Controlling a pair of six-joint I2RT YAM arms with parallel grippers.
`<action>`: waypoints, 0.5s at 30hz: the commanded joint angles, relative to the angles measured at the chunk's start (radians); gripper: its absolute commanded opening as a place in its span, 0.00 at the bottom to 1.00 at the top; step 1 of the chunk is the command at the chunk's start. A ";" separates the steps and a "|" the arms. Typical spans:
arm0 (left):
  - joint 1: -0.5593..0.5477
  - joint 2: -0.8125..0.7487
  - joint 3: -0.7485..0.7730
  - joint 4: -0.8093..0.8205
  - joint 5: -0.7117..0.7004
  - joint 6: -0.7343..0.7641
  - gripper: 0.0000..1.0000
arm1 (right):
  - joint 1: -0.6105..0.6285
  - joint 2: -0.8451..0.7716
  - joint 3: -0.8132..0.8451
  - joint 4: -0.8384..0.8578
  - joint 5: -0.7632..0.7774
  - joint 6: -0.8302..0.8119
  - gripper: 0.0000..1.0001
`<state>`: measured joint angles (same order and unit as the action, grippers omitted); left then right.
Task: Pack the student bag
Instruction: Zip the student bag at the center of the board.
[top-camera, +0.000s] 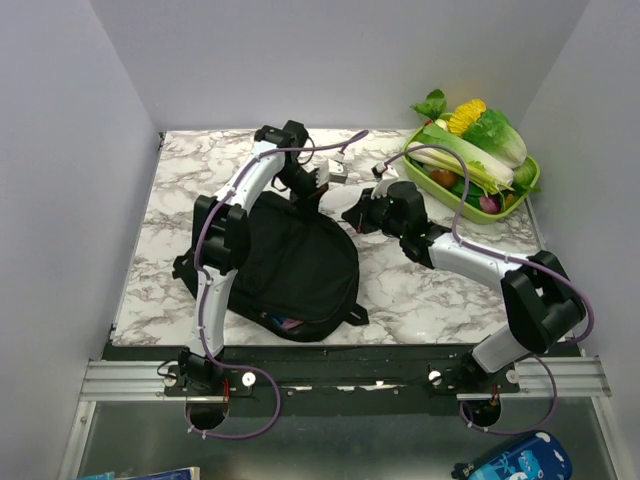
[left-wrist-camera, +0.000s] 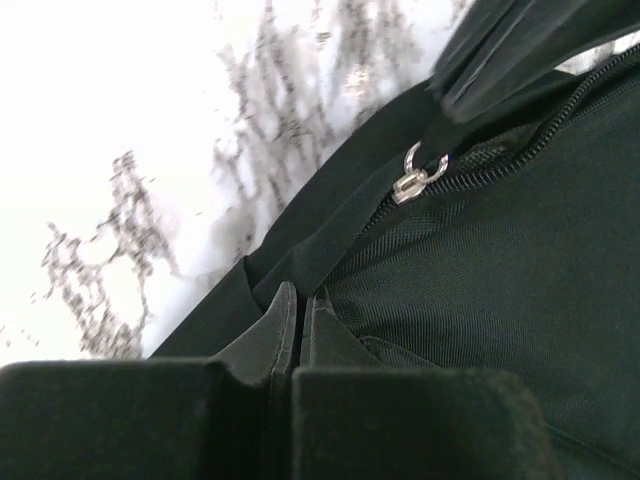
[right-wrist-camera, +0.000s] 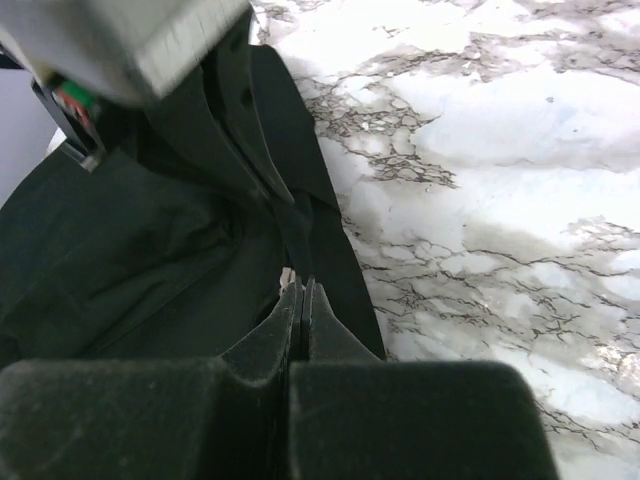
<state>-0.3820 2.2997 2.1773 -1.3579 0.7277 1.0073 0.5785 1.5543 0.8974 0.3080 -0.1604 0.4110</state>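
Pinching student bag (top-camera: 290, 265) fabric with left fingers (left-wrist-camera: 272, 335) closed near the zipper pull (left-wrist-camera: 413, 181), right fingers (right-wrist-camera: 328, 335) closed on the pull's tab, likely tensioning opening for packing.

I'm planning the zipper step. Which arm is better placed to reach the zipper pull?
Probably right. The left wrist view shows the silver zipper pull just ahead of the shut left end effector on the student bag. The right end effector is shut on the zipper pull's tab, with the metal pull in view.
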 joint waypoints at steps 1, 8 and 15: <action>0.075 -0.006 0.059 -0.035 -0.137 -0.094 0.00 | -0.020 -0.060 -0.011 0.057 0.074 -0.020 0.00; 0.097 -0.011 0.049 -0.001 -0.212 -0.118 0.00 | -0.034 -0.080 0.026 0.014 0.117 -0.057 0.01; 0.107 -0.043 -0.030 0.072 -0.266 -0.165 0.00 | -0.074 -0.166 -0.018 -0.021 0.143 -0.074 0.01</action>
<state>-0.3241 2.2883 2.1796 -1.3186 0.6548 0.8833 0.5499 1.4963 0.8913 0.2756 -0.1081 0.3763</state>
